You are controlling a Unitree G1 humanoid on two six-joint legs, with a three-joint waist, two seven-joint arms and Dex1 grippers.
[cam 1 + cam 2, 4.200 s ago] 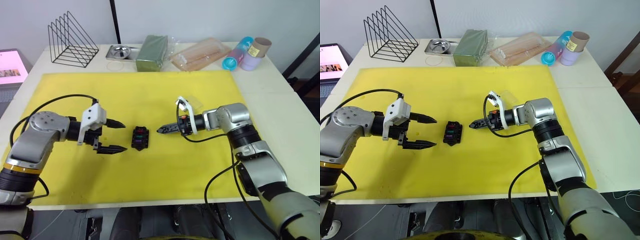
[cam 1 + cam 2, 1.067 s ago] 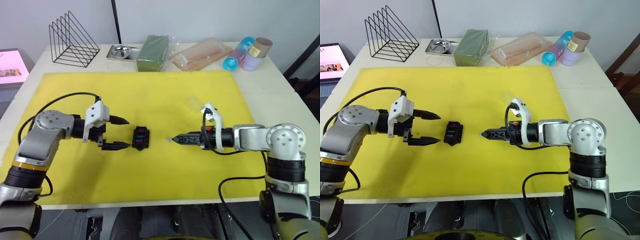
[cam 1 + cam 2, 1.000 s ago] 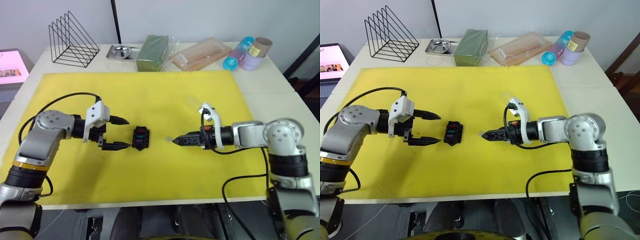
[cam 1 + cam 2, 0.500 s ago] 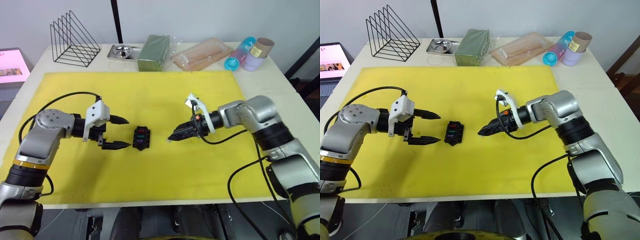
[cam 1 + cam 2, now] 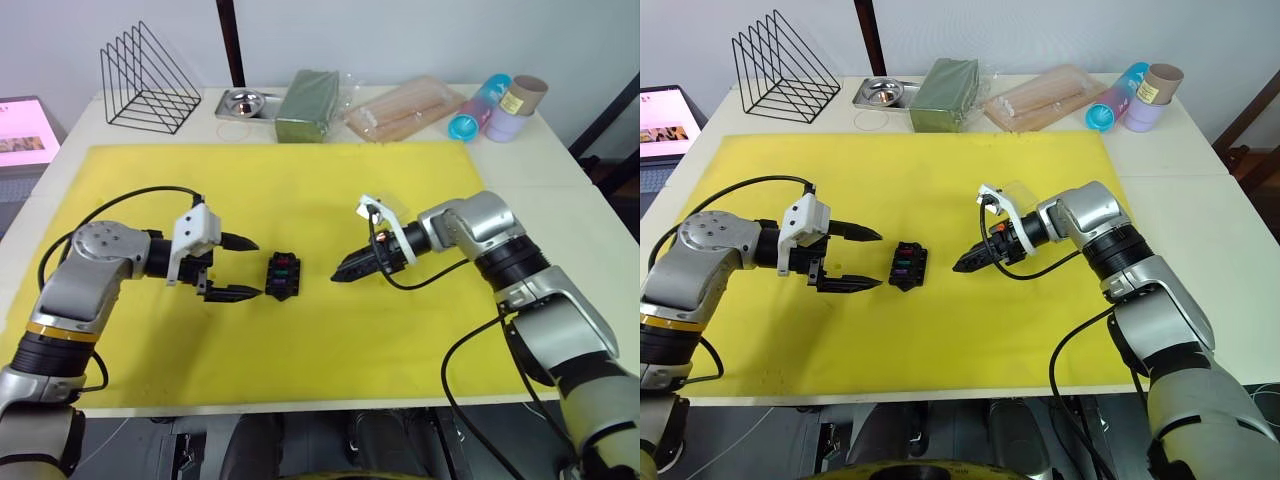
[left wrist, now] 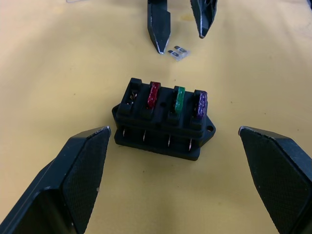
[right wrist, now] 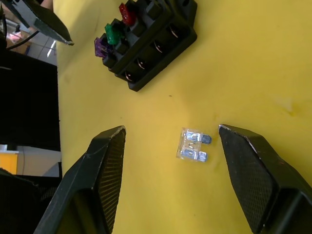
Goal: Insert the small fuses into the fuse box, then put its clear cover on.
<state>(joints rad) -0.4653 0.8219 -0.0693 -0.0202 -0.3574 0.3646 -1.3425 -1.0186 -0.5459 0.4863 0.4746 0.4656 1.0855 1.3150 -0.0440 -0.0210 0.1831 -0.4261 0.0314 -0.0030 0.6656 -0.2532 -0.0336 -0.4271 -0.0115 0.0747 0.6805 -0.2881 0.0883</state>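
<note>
Head camera: over the last second my right gripper [image 5: 965,263] has shifted only a little near the fuse box [image 5: 906,265], its tip now low over the yellow mat [image 5: 300,190] just beside the box. My left gripper [image 5: 238,267] has stayed put on the box's other side, jaws spread and empty. I read this as lining up for the last fuse. The clear cover [image 5: 392,208] is only a faint glint behind the right wrist.

Left wrist: red, green and purple fuses stand in 3 slots; the 4th slot [image 6: 133,95] is empty. The clear fuse [image 6: 178,52] lies flat on the mat beyond the box.

Right wrist: both fingers straddle the clear fuse, wide apart, not touching it. The box is cut off at the frame edge.
</note>
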